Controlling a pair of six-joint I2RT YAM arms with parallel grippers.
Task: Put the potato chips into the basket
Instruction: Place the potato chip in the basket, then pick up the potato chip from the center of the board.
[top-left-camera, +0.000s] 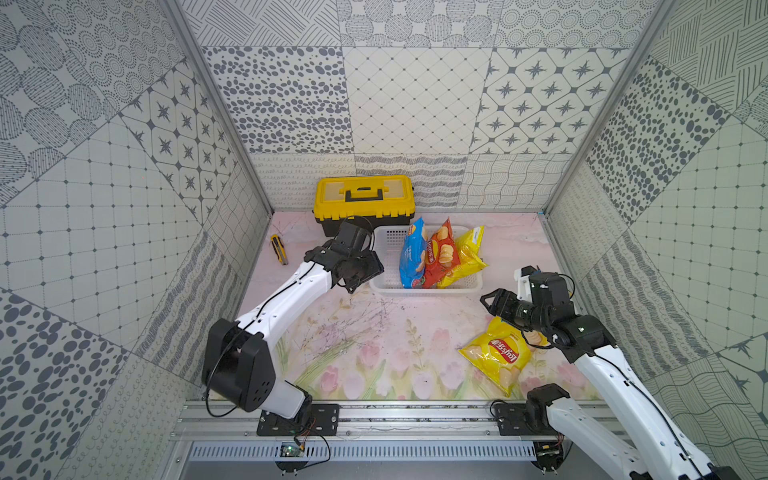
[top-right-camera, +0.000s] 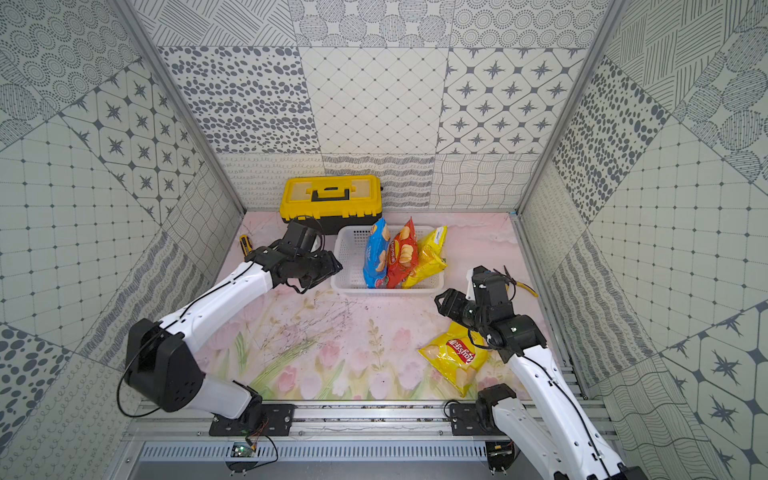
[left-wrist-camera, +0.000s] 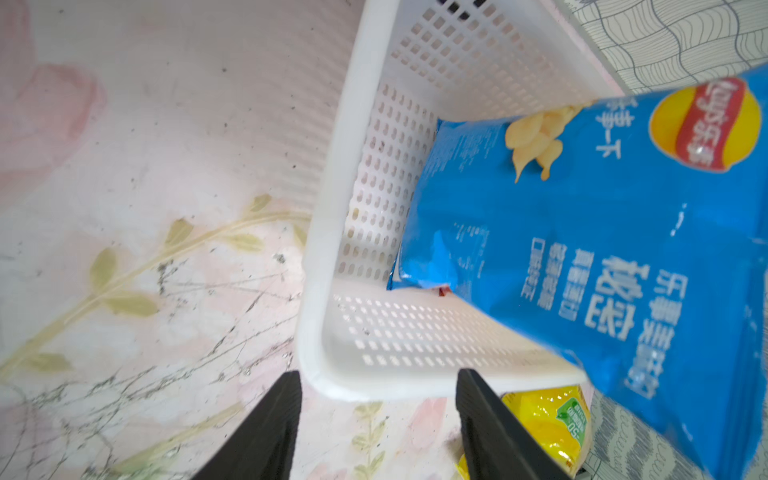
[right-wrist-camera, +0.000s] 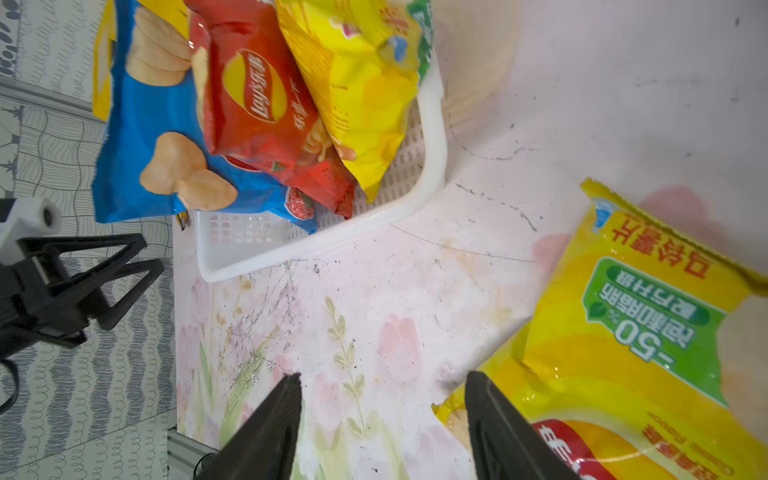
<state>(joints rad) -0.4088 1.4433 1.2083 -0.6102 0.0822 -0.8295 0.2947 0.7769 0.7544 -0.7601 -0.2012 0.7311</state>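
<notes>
1. In both top views the basket (top-left-camera: 390, 266) sits at the back of the table (top-left-camera: 374, 332). A blue bag (top-left-camera: 411, 253), red bag (top-left-camera: 440, 253) and yellow bag (top-left-camera: 467, 257) stand on edge inside it, leaning together. The loose bag (top-left-camera: 496, 353) lies flat on the table at front right, one end hidden under the right arm.
2. Left wrist view: the left end effector (left-wrist-camera: 377, 374) is spread and empty, just off a basket corner. The blue bag leans inside, with bare basket floor beside it.
3. Right wrist view: the right end effector (right-wrist-camera: 383, 375) is spread with nothing between its fingers. One finger overlaps the loose bag's edge in view, but is well above it, not touching. The bag looks puffed and glossy, so probably very light and air-cushioned, with slick film over brittle chips. A hard squeeze on the belly would likely crush the chips or let the bag squirt out. The flat crimped seam at the end toward the basket, or a slack corner, seems the better hold. Expect it to dangle when lifted.
</notes>
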